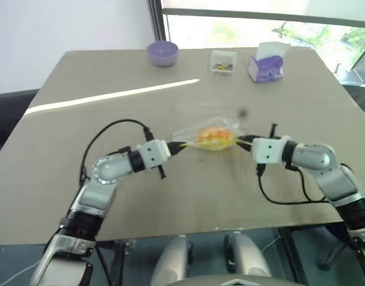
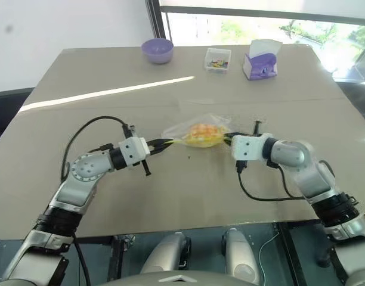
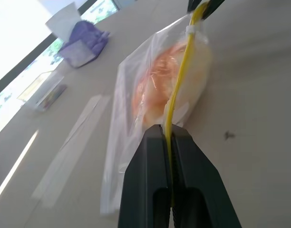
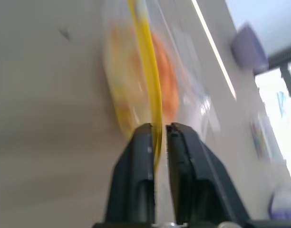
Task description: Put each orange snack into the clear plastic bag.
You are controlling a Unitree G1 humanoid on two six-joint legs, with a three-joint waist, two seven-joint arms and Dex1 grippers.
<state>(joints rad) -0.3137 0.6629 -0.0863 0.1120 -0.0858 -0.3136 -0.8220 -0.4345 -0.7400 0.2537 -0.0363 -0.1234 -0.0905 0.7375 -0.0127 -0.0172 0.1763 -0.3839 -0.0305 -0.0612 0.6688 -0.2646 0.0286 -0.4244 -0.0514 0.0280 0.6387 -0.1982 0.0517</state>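
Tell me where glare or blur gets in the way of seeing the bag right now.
Right wrist view: motion blur smears the clear plastic bag and orange snack. Left wrist view: sharp, though the window is washed out. Left eye view: a bright sun stripe crosses the table, short of the bag.

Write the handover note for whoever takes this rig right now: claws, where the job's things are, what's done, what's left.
Left claw: shut on the yellow seal strip at one end of the clear plastic bag.
Right claw: at the strip's other end, with the strip between its fingers; jaws slightly apart, so a firm grip cannot be confirmed.
Things: the bag sits mid-table between the two claws, with the orange snack inside it.
Done: the snack is in the bag.
Left: check that the seal is closed along its whole length, then let go. The purple bowl, candy tray and tissue box at the far edge are not part of the job.
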